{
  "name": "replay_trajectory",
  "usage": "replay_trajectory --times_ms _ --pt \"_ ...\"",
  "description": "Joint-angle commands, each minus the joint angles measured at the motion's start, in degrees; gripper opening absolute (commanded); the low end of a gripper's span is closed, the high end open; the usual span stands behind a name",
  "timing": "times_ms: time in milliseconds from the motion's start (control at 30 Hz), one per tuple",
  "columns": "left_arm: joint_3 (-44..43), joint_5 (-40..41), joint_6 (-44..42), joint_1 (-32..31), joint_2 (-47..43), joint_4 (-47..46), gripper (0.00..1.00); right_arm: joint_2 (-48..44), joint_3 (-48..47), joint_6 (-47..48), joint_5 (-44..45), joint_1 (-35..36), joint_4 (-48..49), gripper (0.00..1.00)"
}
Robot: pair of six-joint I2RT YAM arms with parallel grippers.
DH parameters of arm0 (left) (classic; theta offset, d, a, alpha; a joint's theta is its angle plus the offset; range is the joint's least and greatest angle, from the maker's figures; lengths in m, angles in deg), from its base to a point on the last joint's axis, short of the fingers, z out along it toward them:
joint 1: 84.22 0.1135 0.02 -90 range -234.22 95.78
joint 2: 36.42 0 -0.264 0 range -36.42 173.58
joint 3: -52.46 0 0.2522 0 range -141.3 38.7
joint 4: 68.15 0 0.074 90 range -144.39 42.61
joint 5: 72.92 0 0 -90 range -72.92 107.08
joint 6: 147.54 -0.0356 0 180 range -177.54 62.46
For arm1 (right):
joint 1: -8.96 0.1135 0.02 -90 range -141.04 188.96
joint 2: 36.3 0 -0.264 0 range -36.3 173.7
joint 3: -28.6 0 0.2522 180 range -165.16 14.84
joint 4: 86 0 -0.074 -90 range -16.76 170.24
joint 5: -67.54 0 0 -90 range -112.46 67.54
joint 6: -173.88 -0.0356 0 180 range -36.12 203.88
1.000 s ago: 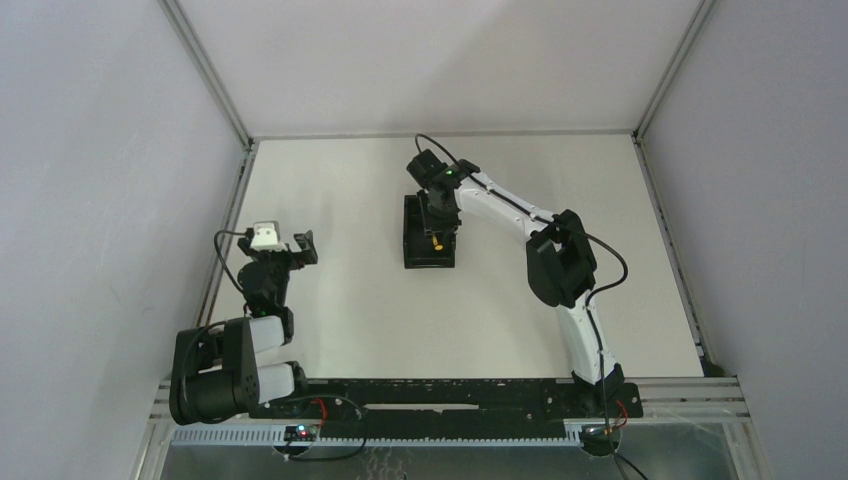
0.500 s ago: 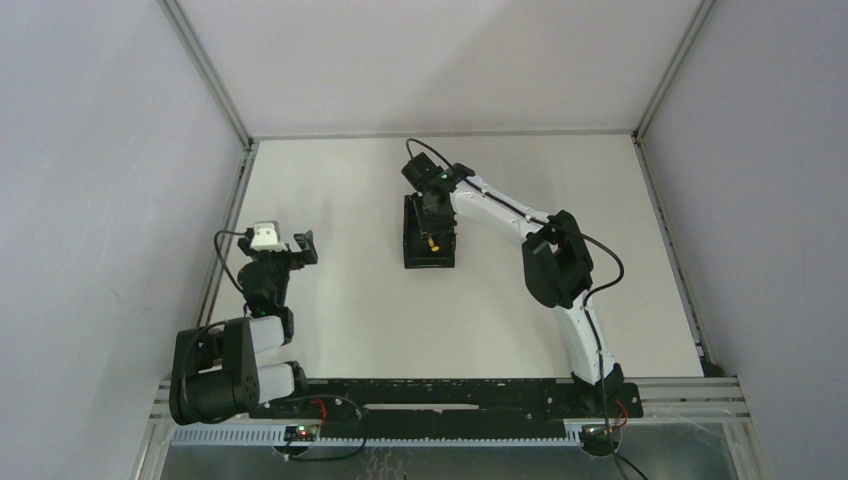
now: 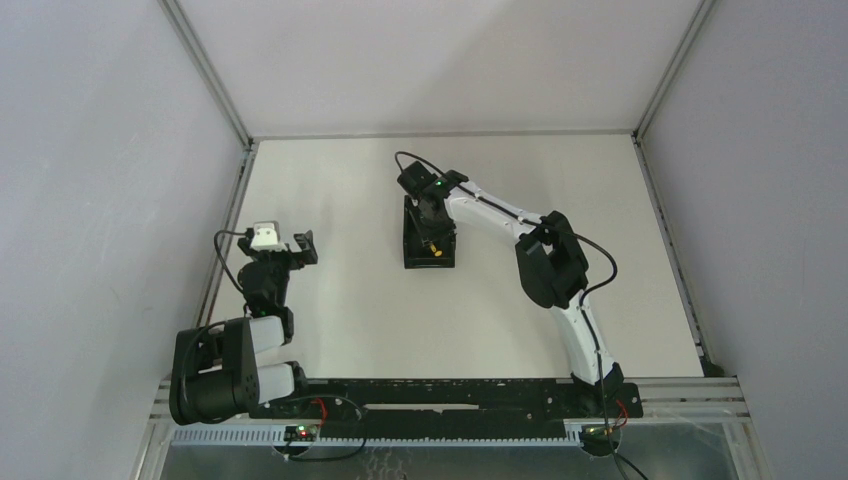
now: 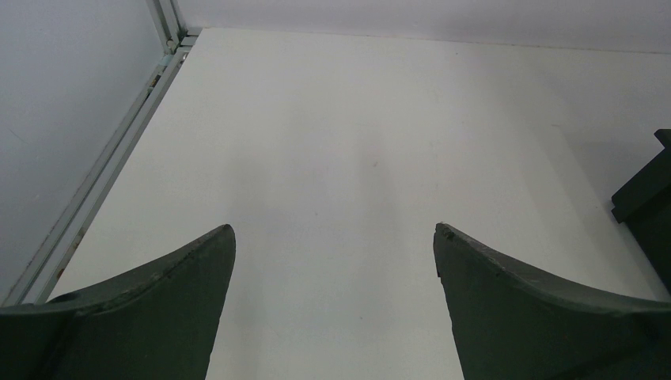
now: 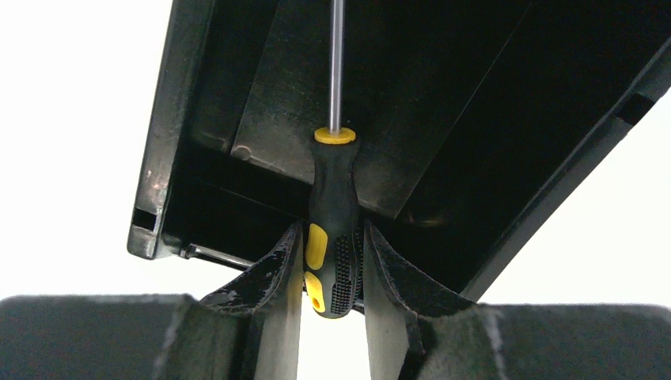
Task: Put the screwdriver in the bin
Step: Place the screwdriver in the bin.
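Observation:
The black bin (image 3: 413,240) sits mid-table, and its open inside (image 5: 170,119) fills most of the right wrist view. My right gripper (image 3: 432,222) hangs over it, shut on the screwdriver (image 5: 332,214). Both fingers (image 5: 269,269) press the black-and-yellow handle, and the silver shaft points away over the bin's inside. From above, only the yellow handle end (image 3: 436,251) shows, over the bin's near half. My left gripper (image 3: 300,247) rests open at the table's left, far from the bin, with nothing between its fingers (image 4: 182,277).
Grey walls and aluminium frame rails (image 3: 225,230) bound the white table on three sides. A corner of the bin (image 4: 649,206) shows at the right edge of the left wrist view.

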Motion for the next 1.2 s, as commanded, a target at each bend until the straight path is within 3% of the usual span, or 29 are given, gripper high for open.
replay_trajectory --times_ms 0,1167 --pt "1.08 0.01 0.53 -0.26 0.11 -5.67 1.0 0.2 -0.08 2.97 1.63 0.54 0.77 0.0" --pt "1.12 0.01 0.51 -0.24 0.11 -5.66 1.0 4.58 -1.64 2.81 4.05 -0.17 1.01 0.0"
